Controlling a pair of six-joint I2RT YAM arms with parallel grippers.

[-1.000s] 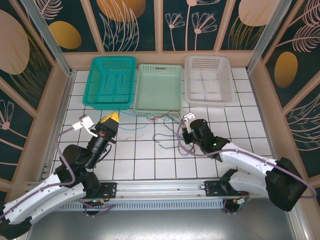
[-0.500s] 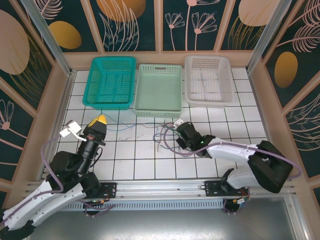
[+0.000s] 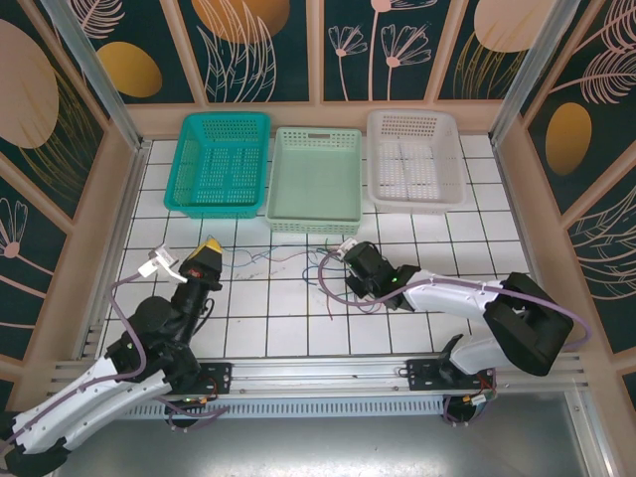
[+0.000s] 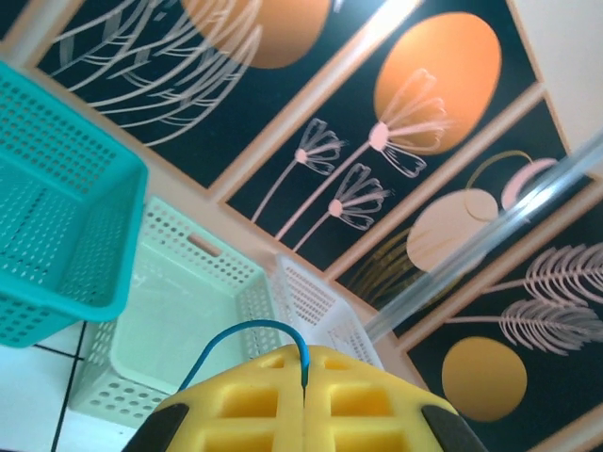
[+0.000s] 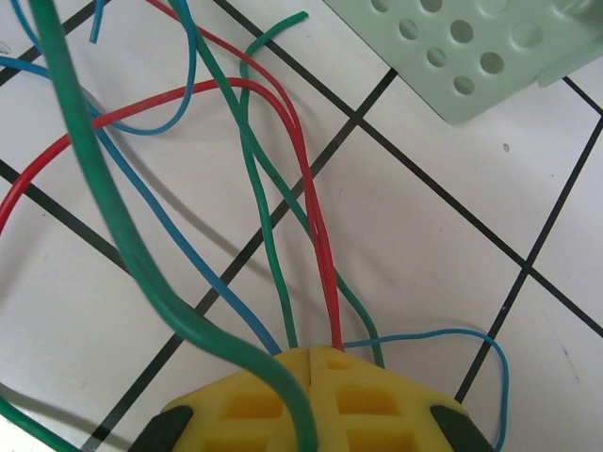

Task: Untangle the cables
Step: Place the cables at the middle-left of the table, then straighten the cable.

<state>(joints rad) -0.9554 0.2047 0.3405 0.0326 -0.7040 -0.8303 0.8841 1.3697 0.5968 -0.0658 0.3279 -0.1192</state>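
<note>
Cables (image 3: 298,260) lie on the desk (image 3: 467,248) between both arms, still crossed. Left jaws pinch a blue strand (image 4: 247,324); right jaws, now shifted left, clamp red and green strands (image 5: 320,245), slackening the bunch. Separation seems barely begun.

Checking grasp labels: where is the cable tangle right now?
Top view: the cables lie on the tiles before the pale green basket, strung between the left gripper and the right gripper.
</note>
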